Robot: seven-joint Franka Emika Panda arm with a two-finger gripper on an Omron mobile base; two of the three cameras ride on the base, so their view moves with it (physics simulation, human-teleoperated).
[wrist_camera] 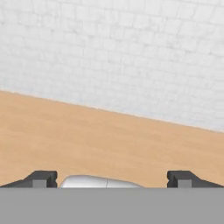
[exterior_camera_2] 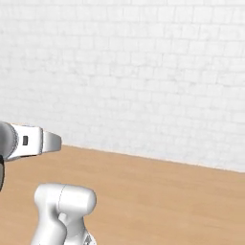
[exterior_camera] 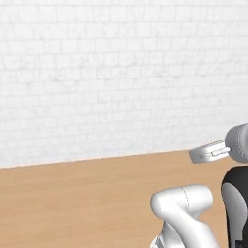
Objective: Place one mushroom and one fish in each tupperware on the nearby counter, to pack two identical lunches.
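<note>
The gripper (wrist_camera: 112,179) is spread wide and empty, facing the white brick wall (wrist_camera: 131,52) above bare floor (wrist_camera: 87,140); driving blind risks hitting that wall.

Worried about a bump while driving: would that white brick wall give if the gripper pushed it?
The white brick wall looks like continuous mortared masonry, so it would probably stay rigid, not flex or tip. Its face looks matte and uneven, so the fingertips of the open gripper would likely scrape rather than slide.
</note>
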